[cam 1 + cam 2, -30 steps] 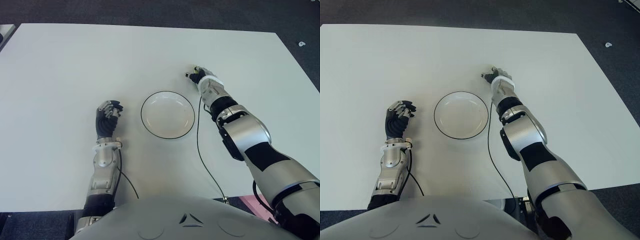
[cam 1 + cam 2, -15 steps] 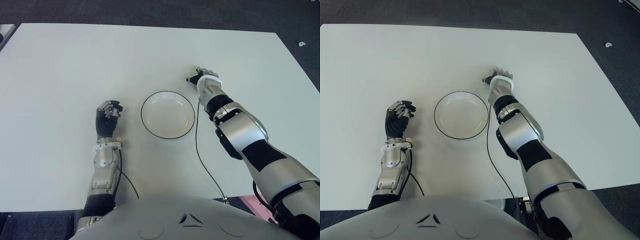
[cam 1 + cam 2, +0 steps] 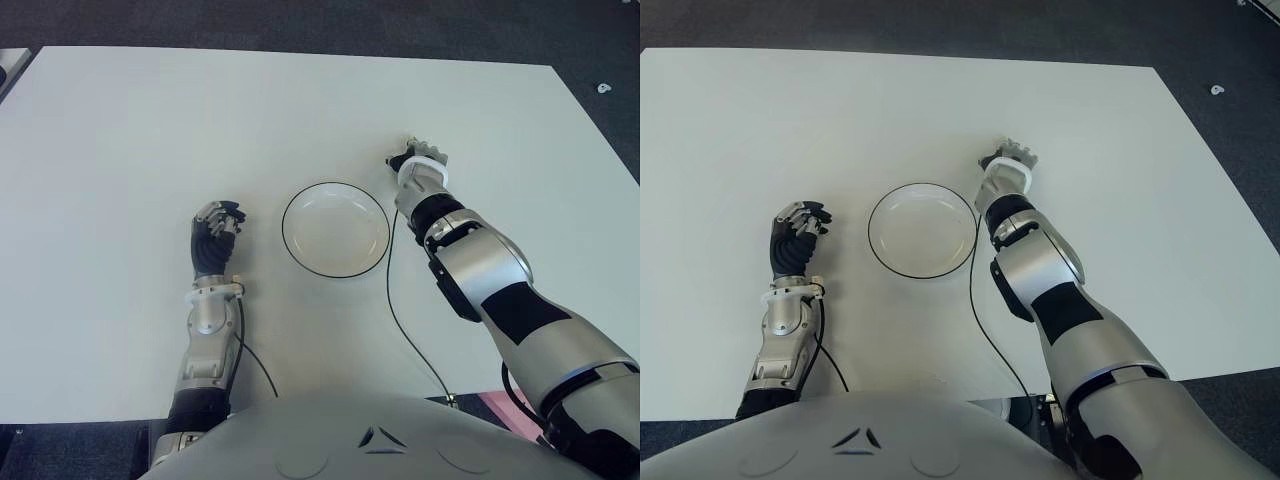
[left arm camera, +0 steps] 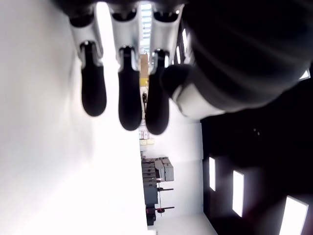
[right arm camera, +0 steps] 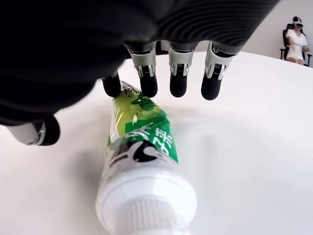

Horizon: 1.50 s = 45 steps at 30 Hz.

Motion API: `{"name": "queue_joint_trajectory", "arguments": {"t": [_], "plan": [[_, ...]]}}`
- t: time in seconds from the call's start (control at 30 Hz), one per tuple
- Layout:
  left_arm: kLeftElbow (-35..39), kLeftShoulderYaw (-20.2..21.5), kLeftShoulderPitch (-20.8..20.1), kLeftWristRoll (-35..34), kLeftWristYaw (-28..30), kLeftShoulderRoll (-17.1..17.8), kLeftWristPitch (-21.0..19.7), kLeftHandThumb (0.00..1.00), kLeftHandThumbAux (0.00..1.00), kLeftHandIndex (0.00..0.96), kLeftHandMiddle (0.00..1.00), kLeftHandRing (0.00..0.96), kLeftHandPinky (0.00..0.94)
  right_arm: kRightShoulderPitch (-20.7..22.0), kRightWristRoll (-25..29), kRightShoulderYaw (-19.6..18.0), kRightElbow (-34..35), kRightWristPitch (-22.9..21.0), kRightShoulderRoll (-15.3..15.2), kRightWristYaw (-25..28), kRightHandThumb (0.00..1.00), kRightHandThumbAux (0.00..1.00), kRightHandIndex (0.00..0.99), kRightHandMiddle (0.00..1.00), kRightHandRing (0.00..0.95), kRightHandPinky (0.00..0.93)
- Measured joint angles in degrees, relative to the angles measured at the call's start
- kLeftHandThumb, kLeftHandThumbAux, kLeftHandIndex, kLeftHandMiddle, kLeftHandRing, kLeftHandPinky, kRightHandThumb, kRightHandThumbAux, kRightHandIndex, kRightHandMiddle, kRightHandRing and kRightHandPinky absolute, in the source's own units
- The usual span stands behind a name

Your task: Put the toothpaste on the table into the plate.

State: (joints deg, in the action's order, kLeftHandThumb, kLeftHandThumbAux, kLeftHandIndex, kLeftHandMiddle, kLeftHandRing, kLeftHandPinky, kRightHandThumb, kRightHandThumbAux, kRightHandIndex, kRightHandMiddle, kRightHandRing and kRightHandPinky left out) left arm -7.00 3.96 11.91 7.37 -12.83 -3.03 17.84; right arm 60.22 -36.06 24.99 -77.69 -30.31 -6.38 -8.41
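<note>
Under r. hand (image 5: 146, 44) fingers (image 5: 178, 83), toothpaste (image 5: 142, 147), ungripped

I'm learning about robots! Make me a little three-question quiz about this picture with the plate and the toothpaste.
1. True or false: the toothpaste already lies in the plate.
2. Which hand is above the toothpaste? A) left hand B) right hand
3. Fill in: the right hand's fingers are ____ around the tube.

Key:
1. False; the plate holds nothing and the tube lies on the table.
2. B.
3. Not yet closed; they hover spread over it.
</note>
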Motion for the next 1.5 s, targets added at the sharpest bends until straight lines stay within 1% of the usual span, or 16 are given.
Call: {"name": "queue_joint_trajectory", "arguments": {"t": [0.43, 0.63, 0.77, 0.97, 1.27, 1.43, 1.5], "plan": [[-1.0, 0.3, -0.4, -0.7, 0.0, 0.8, 1.4, 0.712, 0.718, 0.433, 0.523, 0.511, 0.52, -1.3, 1.2, -3.3, -0.1, -0.9, -1.6, -4.6, 0.555, 0.255, 0.0, 0.0, 0.0, 0.0], [-1.6, 0.3, -0.8, -1.2, 0.1, 1.3, 1.9, 0.712, 0.719, 0.432, 0.518, 0.5, 0.495, -1.9, 2.2, -4.6, -0.1, -1.3, -2.2, -6.4, 0.559, 0.257, 0.0, 0.0, 0.0, 0.0], [-1.6, 0.3, -0.9, -1.2, 0.1, 1.4, 2.0, 0.712, 0.719, 0.432, 0.518, 0.499, 0.503, -1.9, 2.7, -5.6, -0.1, -2.2, -2.4, -7.1, 0.56, 0.26, 0.0, 0.0, 0.0, 0.0], [-1.7, 0.3, -0.9, -1.7, 0.1, 1.5, 2.1, 0.712, 0.719, 0.433, 0.518, 0.503, 0.511, -2.6, 3.6, -6.8, -0.1, -2.3, -2.7, -9.0, 0.562, 0.251, 0.0, 0.0, 0.0, 0.0], [-1.8, 0.3, -0.8, -1.7, 0.1, 1.6, 2.4, 0.711, 0.719, 0.432, 0.517, 0.5, 0.501, -4.0, 4.2, -7.9, 0.3, -2.3, -3.2, -11.9, 0.561, 0.268, 0.0, 0.0, 0.0, 0.0], [-1.7, 0.2, -0.7, -1.7, 0.1, 1.7, 2.4, 0.711, 0.719, 0.433, 0.515, 0.497, 0.504, -4.3, 6.1, -10.1, 0.5, -2.2, -3.3, -14.3, 0.556, 0.269, 0.0, 0.0, 0.0, 0.0], [-1.7, 0.2, -0.7, -1.8, 0.1, 1.7, 2.5, 0.711, 0.719, 0.433, 0.515, 0.497, 0.504, -4.6, 6.9, -10.9, 0.7, -1.3, -3.4, -15.6, 0.559, 0.266, 0.0, 0.0, 0.0, 0.0]]}}
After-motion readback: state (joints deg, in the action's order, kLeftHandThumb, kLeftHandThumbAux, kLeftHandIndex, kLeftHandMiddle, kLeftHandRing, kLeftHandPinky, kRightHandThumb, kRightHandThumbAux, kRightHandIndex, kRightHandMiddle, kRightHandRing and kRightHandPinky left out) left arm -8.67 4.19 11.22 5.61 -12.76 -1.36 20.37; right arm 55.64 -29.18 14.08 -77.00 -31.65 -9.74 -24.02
